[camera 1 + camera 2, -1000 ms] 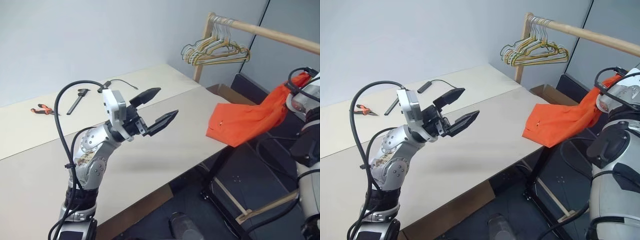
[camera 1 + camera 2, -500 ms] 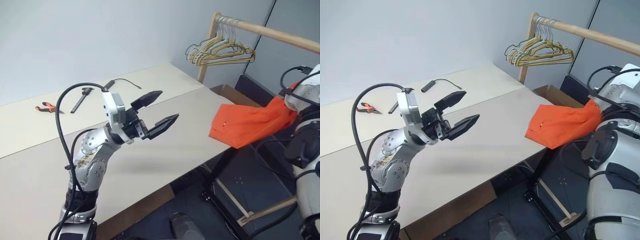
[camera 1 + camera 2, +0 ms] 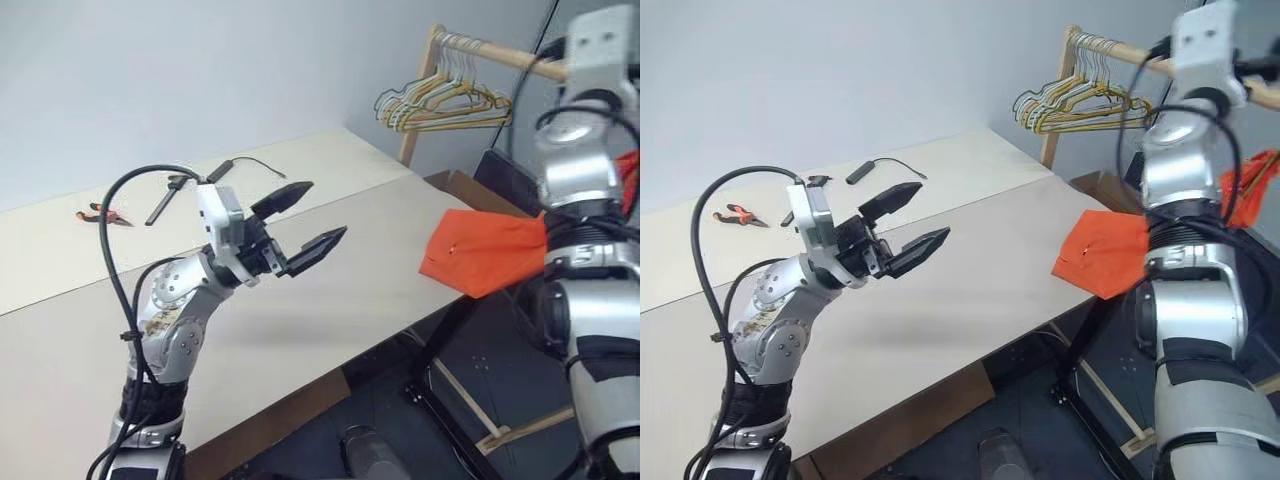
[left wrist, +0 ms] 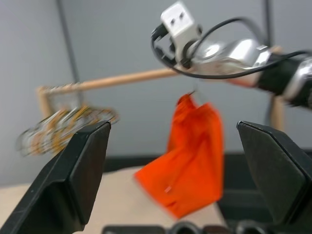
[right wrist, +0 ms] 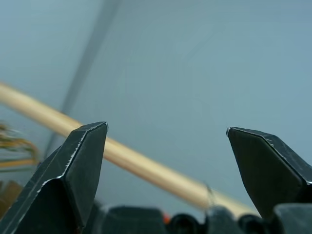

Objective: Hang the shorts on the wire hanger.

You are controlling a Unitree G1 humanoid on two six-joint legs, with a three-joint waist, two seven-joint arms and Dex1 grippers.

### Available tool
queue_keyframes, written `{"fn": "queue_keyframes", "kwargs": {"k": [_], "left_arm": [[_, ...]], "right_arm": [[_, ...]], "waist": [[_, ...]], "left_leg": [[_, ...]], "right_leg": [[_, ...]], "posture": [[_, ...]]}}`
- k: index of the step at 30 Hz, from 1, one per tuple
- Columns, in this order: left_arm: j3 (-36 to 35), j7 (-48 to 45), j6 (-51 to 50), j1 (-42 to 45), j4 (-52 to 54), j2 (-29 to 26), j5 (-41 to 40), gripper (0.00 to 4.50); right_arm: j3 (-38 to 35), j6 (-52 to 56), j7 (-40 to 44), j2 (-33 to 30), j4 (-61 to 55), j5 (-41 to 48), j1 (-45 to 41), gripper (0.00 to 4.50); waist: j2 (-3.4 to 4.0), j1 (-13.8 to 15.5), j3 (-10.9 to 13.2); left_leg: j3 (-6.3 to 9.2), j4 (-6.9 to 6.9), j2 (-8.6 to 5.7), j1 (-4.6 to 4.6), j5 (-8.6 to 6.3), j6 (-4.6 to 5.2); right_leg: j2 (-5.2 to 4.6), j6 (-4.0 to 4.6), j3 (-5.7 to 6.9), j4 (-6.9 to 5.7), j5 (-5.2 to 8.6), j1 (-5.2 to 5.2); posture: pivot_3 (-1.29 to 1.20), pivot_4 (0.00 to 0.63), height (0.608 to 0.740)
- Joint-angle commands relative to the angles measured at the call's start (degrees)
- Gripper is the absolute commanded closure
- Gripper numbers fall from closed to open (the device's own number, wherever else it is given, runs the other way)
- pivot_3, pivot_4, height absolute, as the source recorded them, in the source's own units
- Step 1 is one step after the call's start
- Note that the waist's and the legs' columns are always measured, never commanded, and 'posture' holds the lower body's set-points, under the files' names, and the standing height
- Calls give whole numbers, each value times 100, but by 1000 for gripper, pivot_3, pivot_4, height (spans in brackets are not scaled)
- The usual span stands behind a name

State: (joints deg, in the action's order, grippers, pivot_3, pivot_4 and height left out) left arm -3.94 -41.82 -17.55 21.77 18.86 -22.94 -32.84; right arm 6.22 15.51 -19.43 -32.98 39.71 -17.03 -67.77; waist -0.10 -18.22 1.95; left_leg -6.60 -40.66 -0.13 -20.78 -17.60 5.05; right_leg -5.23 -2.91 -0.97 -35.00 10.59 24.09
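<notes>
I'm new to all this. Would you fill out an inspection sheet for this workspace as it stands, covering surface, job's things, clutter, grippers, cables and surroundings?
Surface: pale beige table, mostly bare.
Job's things: orange shorts lie partly on the table's right corner, one end hanging up by the right arm; a wire hanger holds that end. The single wire hanger: hook seen at the top of the shorts.
Clutter: orange-handled pliers and a black tool at the table's far edge.
Grippers: left gripper open, empty, above the table; right gripper open, empty, facing the wooden rail.
Cables: black cable loops over the left arm; a black cable with a cylindrical end lies on the table.
Surroundings: bunch of yellow and grey hangers on the rail; grey wall.
</notes>
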Motion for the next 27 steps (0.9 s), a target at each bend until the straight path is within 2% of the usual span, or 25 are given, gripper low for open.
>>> {"fn": "queue_keyframes", "kwargs": {"k": [1, 6, 8, 13, 14, 17, 20, 27], "left_arm": [[-523, 165, -55, -187, -47, -335, 36, 0], [-1277, 49, -128, -1087, 262, -822, -219, 0], [-1552, 76, -150, -1550, 458, -936, -273, 0], [-2166, 36, -176, -2631, 942, -1019, -557, 0], [-2258, 198, -227, -2735, 1004, -985, -566, 0], [-2460, 553, -307, -2957, 1133, -890, -635, 0], [-2532, 662, -223, -3363, 1482, -783, -647, 0], [-2498, 900, -79, -3914, 1938, -590, -500, 0]], "right_arm": [[407, -609, 934, 134, -772, -119, 279, 13], [738, -886, 2523, 453, -1574, 200, 1093, 13], [874, -877, 3081, 533, -1962, 282, 1419, 13], [1190, -978, 4380, 643, -2969, 617, 2304, 13], [1250, -1041, 4629, 631, -3162, 687, 2472, 13], [1411, -1224, 5156, 581, -3512, 740, 2812, 13], [1570, -1418, 5435, 590, -3663, 685, 3048, 13], [1782, -1488, 6075, 631, -3559, 592, 3053, 13]], "waist": [[0, 32, 0], [0, 252, 0], [-1, 409, 1], [-1, 974, 1], [-2, 1103, 1], [-2, 1466, 1], [-9, 1696, -4], [-17, 1969, -8]], "left_leg": [[0, 0, 1, 1, 1, -2], [4, 2, 7, -5, 5, -11], [4, 4, 7, -6, 19, -47], [6, 5, 7, -27, 12, -59], [6, 6, 6, -29, -5, -91], [5, 6, 6, -33, -11, -115], [5, 9, 7, -35, -6, -131], [10, 27, 9, -30, 9, -165]], "right_leg": [[1, 0, 2, -1, 0, 1], [-1, 3, 11, -7, -2, 13], [-3, 4, 15, -4, -1, 15], [-12, 14, 31, -1, -1, 37], [-14, 20, 37, 0, 1, 42], [-17, 34, 58, -1, 6, 47], [-18, 61, 73, 0, 7, 49], [-6, 107, 89, -3, 16, 48]], "posture": [[-180, 0, 740], [-113, 0, 740], [-61, 0, 740], [34, 0, 740], [41, 0, 740], [51, 0, 740], [125, 0, 740], [186, 0, 740]]}}
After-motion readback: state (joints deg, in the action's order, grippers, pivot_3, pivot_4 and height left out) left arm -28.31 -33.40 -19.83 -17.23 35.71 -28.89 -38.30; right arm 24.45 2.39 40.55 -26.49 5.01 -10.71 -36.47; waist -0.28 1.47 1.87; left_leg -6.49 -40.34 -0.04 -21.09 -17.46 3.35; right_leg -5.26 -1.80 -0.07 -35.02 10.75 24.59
